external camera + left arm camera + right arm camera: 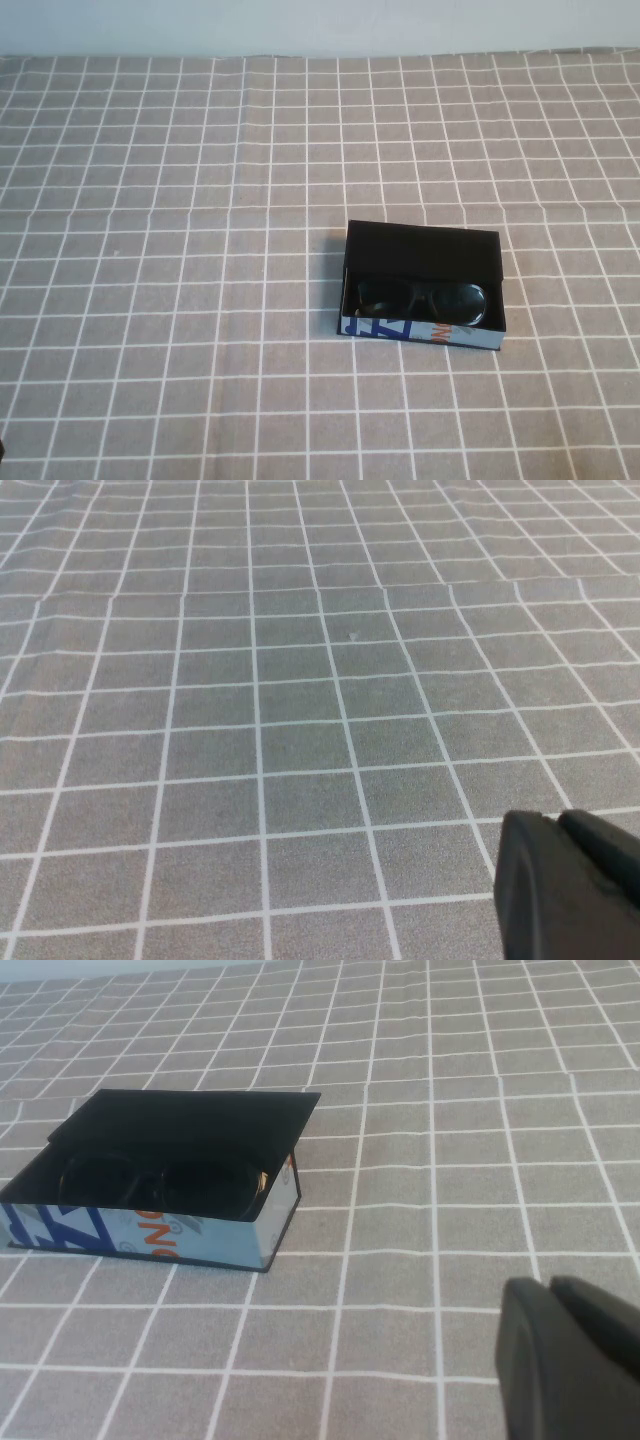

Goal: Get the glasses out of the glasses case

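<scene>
Nothing had been done yet: the glasses [421, 300] lay inside the open glasses case [420, 334], right of centre on the checked table [150, 250], flap back. The right hand [570, 1360] hung near the case, the left hand [565, 885] over bare cloth; both were closed. Reaching, gripping and lifting all remained.

The table is viewed downward from a raised camera; the case [424, 290] lies toward 4 o'clock. The right wrist view shares the case [160, 1180], seen low and near. Only cloth [300, 680] is seen from the left wrist.
</scene>
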